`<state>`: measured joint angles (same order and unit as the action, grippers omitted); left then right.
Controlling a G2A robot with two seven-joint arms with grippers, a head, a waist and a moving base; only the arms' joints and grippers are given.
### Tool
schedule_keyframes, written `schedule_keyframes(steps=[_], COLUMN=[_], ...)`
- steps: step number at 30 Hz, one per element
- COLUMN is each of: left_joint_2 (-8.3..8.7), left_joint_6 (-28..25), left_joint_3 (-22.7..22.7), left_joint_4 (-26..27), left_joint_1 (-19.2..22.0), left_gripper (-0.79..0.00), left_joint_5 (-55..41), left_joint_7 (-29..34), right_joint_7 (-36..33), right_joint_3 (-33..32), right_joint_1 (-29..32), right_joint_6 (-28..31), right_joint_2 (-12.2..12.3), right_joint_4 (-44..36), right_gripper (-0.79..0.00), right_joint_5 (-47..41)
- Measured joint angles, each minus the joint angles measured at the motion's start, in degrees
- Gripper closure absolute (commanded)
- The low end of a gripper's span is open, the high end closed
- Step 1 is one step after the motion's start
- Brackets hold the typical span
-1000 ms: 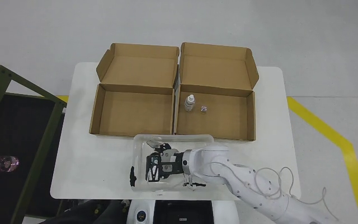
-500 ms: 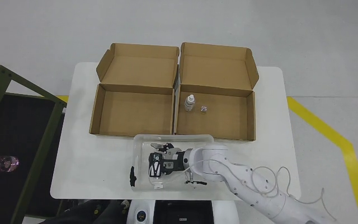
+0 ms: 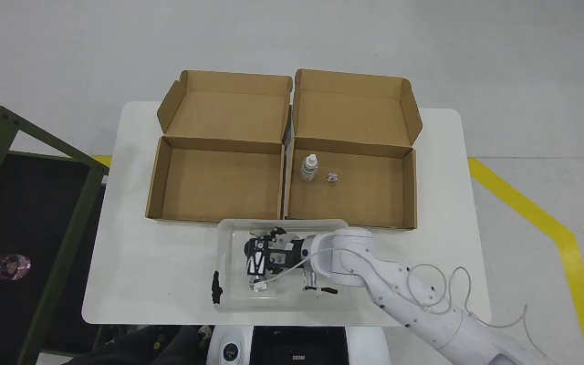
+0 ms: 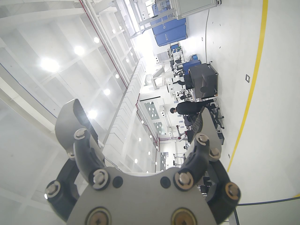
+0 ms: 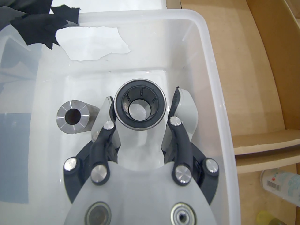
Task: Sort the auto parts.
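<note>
Right gripper has shifted within the bin, straddling bearing

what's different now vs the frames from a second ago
The right gripper shifted a little across the clear bin toward the cardboard boxes. Its jaws now stand open on either side of the black-ringed bearing, with nothing gripped. The bin, the boxes and the small bottle kept their places.

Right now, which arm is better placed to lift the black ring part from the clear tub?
The right. The right gripper is open inside the clear tub with a finger on each side of the black ring part. The left gripper faces the room.
</note>
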<state>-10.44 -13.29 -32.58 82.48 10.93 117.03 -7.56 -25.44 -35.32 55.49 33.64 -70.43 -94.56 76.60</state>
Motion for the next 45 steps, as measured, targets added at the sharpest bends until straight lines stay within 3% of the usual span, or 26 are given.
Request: schedule_keyframes(steps=[6,9,11,13,14,45], left_joint_2=[0.0,0.0,0.0,0.0,0.0,0.0], left_joint_6=[0.0,0.0,0.0,0.0,0.0,0.0], left_joint_3=[0.0,0.0,0.0,0.0,0.0,0.0], left_joint_4=[0.0,0.0,0.0,0.0,0.0,0.0], left_joint_1=[0.0,0.0,0.0,0.0,0.0,0.0], left_gripper=[-0.785,-0.785,-0.785,-0.785,-0.785,-0.785], left_joint_5=[0.0,0.0,0.0,0.0,0.0,0.0], left_joint_7=[0.0,0.0,0.0,0.0,0.0,0.0], right_joint_7=[0.65,1.05,1.29,1.47,1.56,5.26], right_joint_3=[0.92,1.2,1.3,1.36,1.38,-9.68], right_joint_1=[-0.31,-0.59,-0.76,-0.92,-0.98,0.75], right_joint_6=[-0.08,-0.14,-0.15,-0.17,-0.15,6.29], right_joint_2=[-0.77,-1.16,-1.37,-1.58,-1.67,-0.05], right_joint_4=[1.16,1.81,2.15,2.45,2.5,-12.78], right_gripper=[-0.489,-0.437,-0.326,-0.077,0.0,0.0], right_joint_5=[-0.1,-0.23,-0.28,-0.28,-0.31,-4.98])
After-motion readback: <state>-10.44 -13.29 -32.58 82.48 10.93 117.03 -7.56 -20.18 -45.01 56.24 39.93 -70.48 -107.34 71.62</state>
